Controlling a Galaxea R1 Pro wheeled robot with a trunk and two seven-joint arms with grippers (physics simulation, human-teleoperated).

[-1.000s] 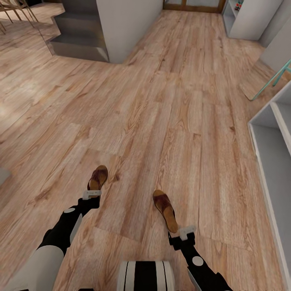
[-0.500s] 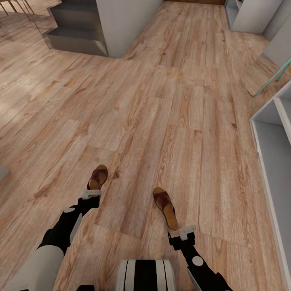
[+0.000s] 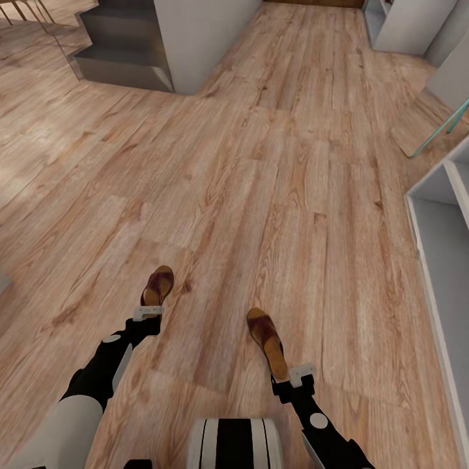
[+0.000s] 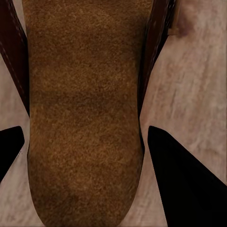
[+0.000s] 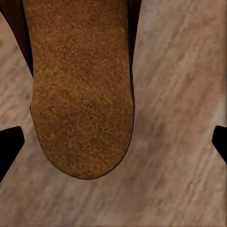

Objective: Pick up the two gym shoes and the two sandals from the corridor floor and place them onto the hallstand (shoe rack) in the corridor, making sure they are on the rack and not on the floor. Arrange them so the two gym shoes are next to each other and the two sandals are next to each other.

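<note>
Left sandal point(image 3: 158, 285): held in the left gripper, lower left of centre in the head view, toe toward the top of the frame, heel end at the tip of the left arm.
Left gripper point(image 3: 148, 312): sits right at that sandal's heel. In the left wrist view the tan footbed point(image 4: 82, 113) runs down the middle of the frame between the two dark fingertips point(image 4: 187, 179), one at each lower side. Fingers partly closed around the heel, holding the shoe.
Right sandal point(image 3: 267, 342): on the floor, lower centre-right in the head view, angled with the toe toward upper left and the heel toward the right arm.
Right gripper point(image 3: 301, 374): just past the heel of this sandal. In the right wrist view the rounded heel of the footbed point(image 5: 80, 94) fills the upper left half; only the fingertips point(image 5: 9, 144) show at the far left and right edges. Jaws fully apart, bare floor between the heel and the right-hand tip.
Sandal spacing: the two are well apart, bare planks between them.
Hallstand point(image 3: 443, 241): pale grey-white unit along the right edge of the head view; shelves visible in part only, contents cannot be judged.
Background: grey steps point(image 3: 124, 45) in the upper left.
</note>
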